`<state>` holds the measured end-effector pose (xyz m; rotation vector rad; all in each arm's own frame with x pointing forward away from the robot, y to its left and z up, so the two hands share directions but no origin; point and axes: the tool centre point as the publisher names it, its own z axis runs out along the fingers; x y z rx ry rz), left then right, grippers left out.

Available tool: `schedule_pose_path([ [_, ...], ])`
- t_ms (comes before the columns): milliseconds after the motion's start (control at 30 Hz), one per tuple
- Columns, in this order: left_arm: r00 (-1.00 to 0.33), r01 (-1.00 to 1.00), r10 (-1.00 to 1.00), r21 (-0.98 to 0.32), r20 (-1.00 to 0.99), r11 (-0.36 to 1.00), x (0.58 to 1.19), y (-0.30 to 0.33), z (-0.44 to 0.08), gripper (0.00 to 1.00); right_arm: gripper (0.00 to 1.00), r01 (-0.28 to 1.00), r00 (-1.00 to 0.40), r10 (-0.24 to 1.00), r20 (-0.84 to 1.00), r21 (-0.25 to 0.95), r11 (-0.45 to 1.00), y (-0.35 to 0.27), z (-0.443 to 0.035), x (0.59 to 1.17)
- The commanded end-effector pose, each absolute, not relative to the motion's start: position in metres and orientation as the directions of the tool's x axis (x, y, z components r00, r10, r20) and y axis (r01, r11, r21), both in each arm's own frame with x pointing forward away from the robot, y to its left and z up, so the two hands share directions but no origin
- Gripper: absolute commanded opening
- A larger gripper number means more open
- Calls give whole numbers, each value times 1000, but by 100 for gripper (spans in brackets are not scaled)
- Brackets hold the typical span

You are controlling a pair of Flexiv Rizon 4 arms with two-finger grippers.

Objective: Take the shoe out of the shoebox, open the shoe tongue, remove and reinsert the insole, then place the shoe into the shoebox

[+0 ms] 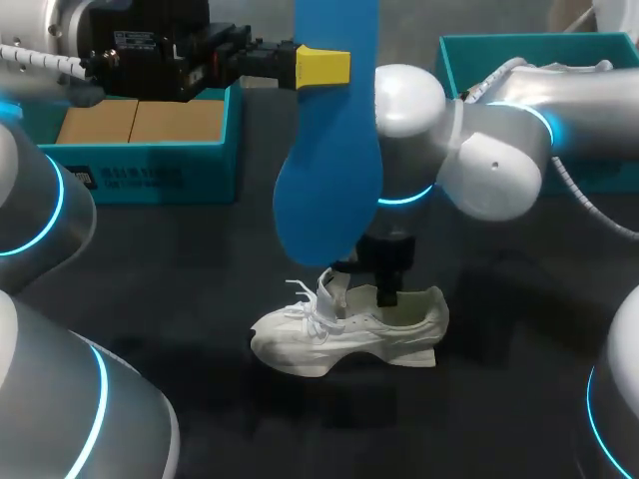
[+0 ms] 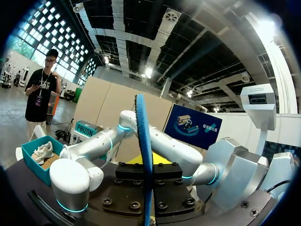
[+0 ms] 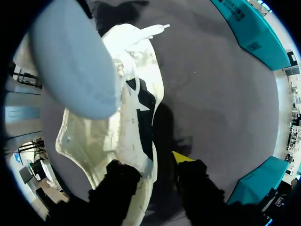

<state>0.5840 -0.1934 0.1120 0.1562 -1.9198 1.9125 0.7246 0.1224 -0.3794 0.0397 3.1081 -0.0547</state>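
A white shoe (image 1: 349, 334) lies on the dark table, toe toward my left side, laces loose. My left gripper (image 1: 321, 65) is held high over it, shut on the middle of a blue insole (image 1: 329, 170) that hangs straight down above the shoe. In the left wrist view the insole (image 2: 143, 141) stands edge-on between the fingers. My right gripper (image 1: 384, 294) points down into the shoe's opening. In the right wrist view its fingers straddle the shoe's (image 3: 117, 117) side wall, one inside and the yellow-tipped one outside with a dark gap, so my right gripper (image 3: 151, 164) is open.
A teal shoebox (image 1: 150, 165) with a brown cardboard insert stands at the back left. A second teal box (image 1: 469, 60) is at the back right, partly behind my right arm. Bare dark table surrounds the shoe.
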Motion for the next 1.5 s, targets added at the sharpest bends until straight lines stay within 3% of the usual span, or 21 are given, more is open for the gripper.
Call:
schedule_pose_path([
  [33,-904,-369,215,-928,370,46,584,-193,111,0,11,29,-999,28,-26,-41,999,125,-384,722],
  [67,-904,-369,215,-928,370,46,584,-193,111,0,0,29,-999,28,-25,-41,999,125,-385,722],
  [833,-904,-369,215,-928,370,46,584,-193,111,0,0,28,-999,29,25,-68,997,115,-323,710],
  [1367,-904,-369,215,-928,370,46,584,-193,111,0,0,28,-999,29,25,-68,997,115,-323,710],
  [1500,-904,-369,215,-928,370,46,584,-193,111,0,0,207,-977,205,64,25,978,116,-311,710],
])
